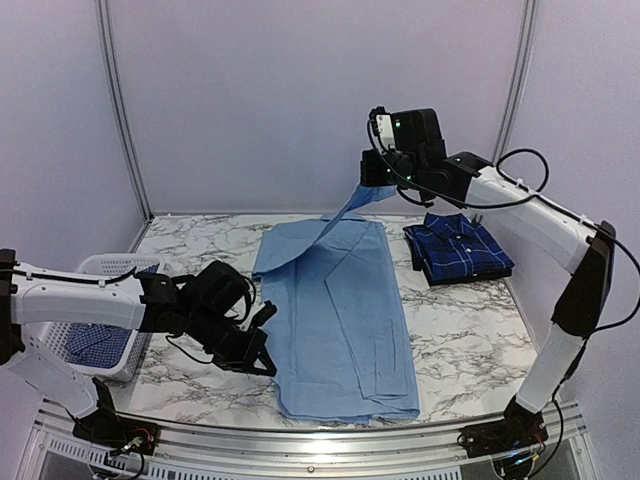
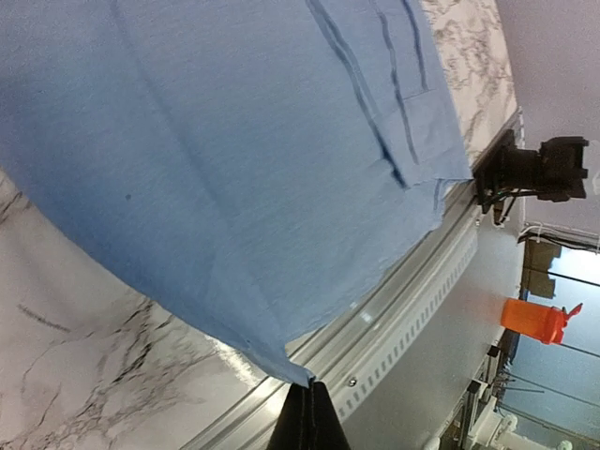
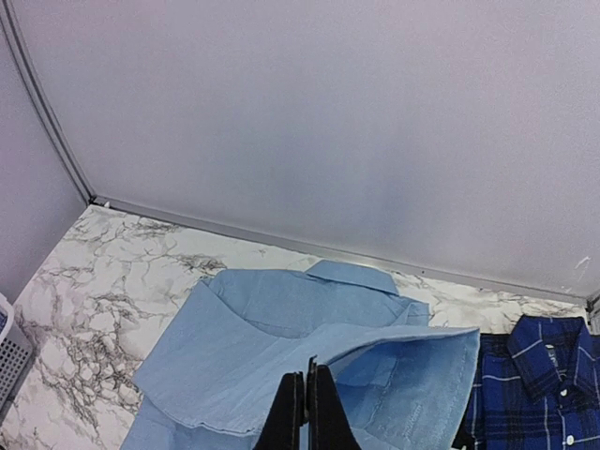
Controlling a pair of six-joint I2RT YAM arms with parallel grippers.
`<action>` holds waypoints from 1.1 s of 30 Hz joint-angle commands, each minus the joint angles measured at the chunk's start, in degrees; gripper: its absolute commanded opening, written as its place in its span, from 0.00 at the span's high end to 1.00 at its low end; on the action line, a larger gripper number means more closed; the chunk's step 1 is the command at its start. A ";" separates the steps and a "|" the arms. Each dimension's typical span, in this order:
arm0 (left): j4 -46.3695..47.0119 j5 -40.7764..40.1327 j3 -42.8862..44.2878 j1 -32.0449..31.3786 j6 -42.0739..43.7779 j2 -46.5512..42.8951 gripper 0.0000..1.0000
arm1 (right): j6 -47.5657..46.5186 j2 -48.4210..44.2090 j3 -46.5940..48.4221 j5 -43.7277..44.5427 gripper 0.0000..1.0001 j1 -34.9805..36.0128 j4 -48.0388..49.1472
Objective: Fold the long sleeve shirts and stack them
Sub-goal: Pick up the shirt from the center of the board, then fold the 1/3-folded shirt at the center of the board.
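The plain light blue shirt [image 1: 340, 310] lies lengthwise in the middle of the marble table. My right gripper [image 1: 372, 182] is shut on its left sleeve and holds that part lifted above the collar; the pinched fold shows in the right wrist view [image 3: 307, 384]. My left gripper [image 1: 262, 352] is shut on the shirt's near left corner [image 2: 311, 398], held just off the table. The dark navy plaid shirt [image 1: 458, 248] lies folded at the right. The small blue-and-white check shirt [image 1: 98, 345] lies in the basket at the left.
A white mesh basket [image 1: 115, 268] stands at the table's left edge. A metal rail [image 2: 403, 300] runs along the near edge, close to my left gripper. The grey back wall [image 3: 328, 112] stands just behind the shirt's collar.
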 commanded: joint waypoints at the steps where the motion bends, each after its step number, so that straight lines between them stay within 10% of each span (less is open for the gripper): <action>1: -0.48 3.27 6.55 -2.10 3.19 3.56 1.00 | -3.43 -3.59 2.76 5.14 1.00 -1.88 -0.72; 33: -2.08 11.92 24.26 -5.76 8.24 27.36 1.00 | -9.25 -14.59 -9.42 10.90 1.00 -8.93 3.43</action>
